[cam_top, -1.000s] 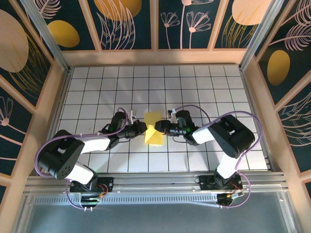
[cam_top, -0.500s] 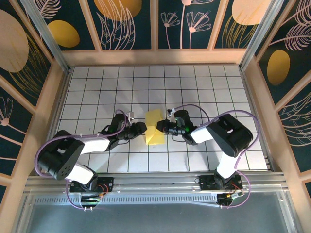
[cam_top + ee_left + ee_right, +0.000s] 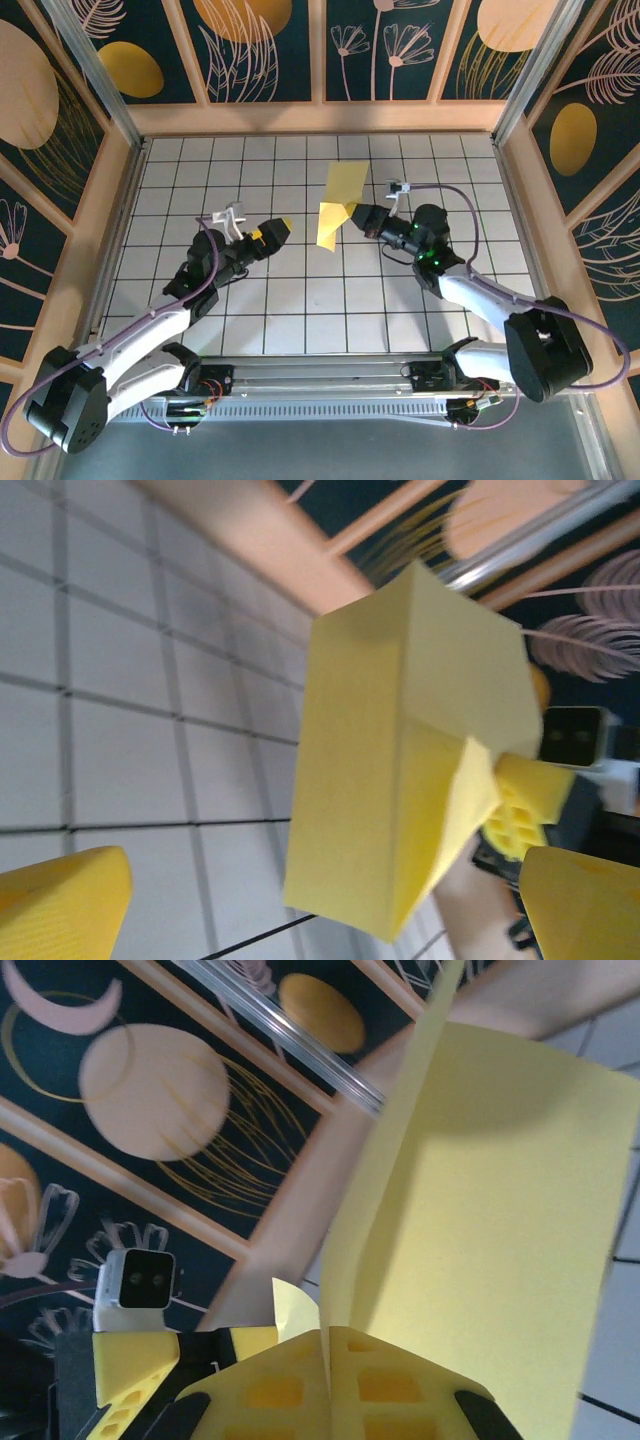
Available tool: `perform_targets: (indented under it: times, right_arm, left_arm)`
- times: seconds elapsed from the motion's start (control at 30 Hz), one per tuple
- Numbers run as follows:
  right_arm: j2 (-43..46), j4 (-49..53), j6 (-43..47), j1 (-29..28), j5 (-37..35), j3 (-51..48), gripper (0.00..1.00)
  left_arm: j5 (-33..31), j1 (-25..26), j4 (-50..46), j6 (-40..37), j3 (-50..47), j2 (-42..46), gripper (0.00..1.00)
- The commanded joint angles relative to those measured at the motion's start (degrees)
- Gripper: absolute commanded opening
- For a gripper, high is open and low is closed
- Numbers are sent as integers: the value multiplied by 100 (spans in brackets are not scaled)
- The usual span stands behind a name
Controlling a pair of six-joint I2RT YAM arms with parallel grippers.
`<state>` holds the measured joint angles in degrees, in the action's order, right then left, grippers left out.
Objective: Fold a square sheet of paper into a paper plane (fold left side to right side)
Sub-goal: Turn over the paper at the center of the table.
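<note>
No text, label, brand, number or sign can be read. The square sheet of paper (image 3: 345, 190) is seen as plain yellow, the wall panels (image 3: 260, 50) are painted with plants and ovals, and the bench (image 3: 300, 310) is ruled with a plain grid.

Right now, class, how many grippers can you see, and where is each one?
2. The left gripper is open, left of the paper and apart from it. The right gripper is shut on the paper's right edge.

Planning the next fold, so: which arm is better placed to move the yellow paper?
Right, I'd say. The right gripper is shut on the yellow paper; the left gripper is open and apart from it.
</note>
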<state>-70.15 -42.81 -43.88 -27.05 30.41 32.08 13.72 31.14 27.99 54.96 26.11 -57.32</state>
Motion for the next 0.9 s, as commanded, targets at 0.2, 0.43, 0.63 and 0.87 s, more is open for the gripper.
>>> perform_targets:
  times: [0.2, 0.43, 0.63, 0.87]
  right_arm:
    - [162, -1091, -789, -85, 746, 102, 0]
    - [-149, -1335, -939, -330, 738, 263, 0]
    - [-324, -1439, -965, -380, 677, 278, 0]
    - [-302, -1441, -965, -363, 625, 203, 0]
  left_arm:
    - [1861, 37, 2122, 678, 364, -911, 99]
    - [2234, 183, 2910, 1070, 521, -1432, 98]
    - [2308, 270, 3194, 1221, 650, -1664, 81]
    - [2119, 270, 2914, 1098, 654, -1620, 44]
